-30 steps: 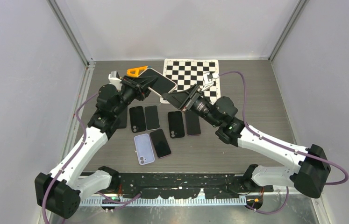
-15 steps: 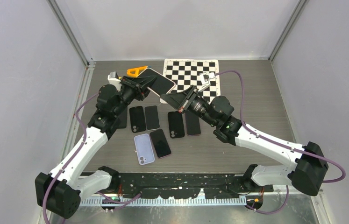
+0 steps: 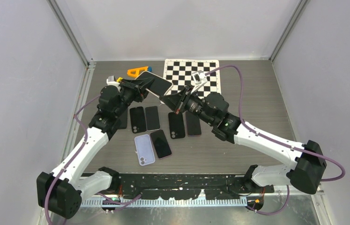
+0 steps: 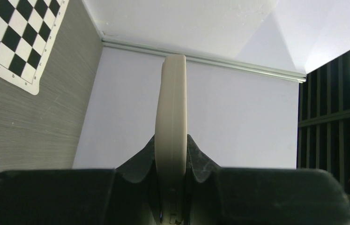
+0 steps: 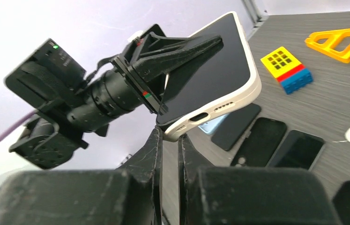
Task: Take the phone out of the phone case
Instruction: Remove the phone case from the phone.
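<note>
A phone (image 3: 158, 83) with a dark screen sits inside a cream phone case (image 5: 250, 89) and is held in the air over the back of the table. My left gripper (image 3: 138, 89) is shut on it, one finger across the screen (image 5: 187, 47) and the other behind. In the left wrist view only the case's cream edge (image 4: 173, 108) shows, clamped between the fingers. My right gripper (image 5: 169, 134) comes from below, shut on the case's bottom corner beside the charging port. From above, the right gripper (image 3: 166, 99) meets the phone's near end.
Several dark phones (image 3: 145, 118) and a lilac one (image 3: 144, 149) lie flat on the table below the arms. A checkerboard mat (image 3: 201, 70) lies at the back, an orange triangle toy (image 3: 134, 71) to its left, and a yellow brick (image 5: 287, 65) nearby.
The right gripper has closed onto the case's bottom corner. Both arms and the phone have come down slightly.
</note>
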Action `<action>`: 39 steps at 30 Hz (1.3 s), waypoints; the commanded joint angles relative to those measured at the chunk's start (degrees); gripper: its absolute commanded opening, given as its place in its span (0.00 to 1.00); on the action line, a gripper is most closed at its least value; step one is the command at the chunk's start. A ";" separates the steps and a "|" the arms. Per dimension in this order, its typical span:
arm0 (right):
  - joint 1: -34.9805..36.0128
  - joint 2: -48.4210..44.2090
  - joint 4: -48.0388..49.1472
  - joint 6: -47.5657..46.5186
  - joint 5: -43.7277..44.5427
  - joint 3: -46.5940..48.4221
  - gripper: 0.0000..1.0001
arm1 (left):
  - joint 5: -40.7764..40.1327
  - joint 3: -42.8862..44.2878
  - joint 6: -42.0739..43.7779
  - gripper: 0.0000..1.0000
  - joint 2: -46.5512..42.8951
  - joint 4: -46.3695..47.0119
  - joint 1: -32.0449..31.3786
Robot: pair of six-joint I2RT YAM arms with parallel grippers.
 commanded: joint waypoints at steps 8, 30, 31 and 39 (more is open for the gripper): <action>-0.53 3.17 -18.87 -13.69 11.47 2.37 0.00 | 3.81 1.24 -2.52 0.00 -2.02 7.18 -1.11; -12.30 -15.99 -15.31 -6.98 -30.62 -4.48 0.88 | 42.81 10.68 29.65 0.00 7.56 6.87 6.06; -12.30 -15.72 -15.39 -6.76 -31.94 -3.63 0.87 | 44.79 11.47 33.06 0.00 7.52 4.23 6.07; -9.76 -5.93 -21.03 -8.36 -40.64 2.79 0.81 | 53.43 12.71 46.79 0.00 4.74 -7.12 6.07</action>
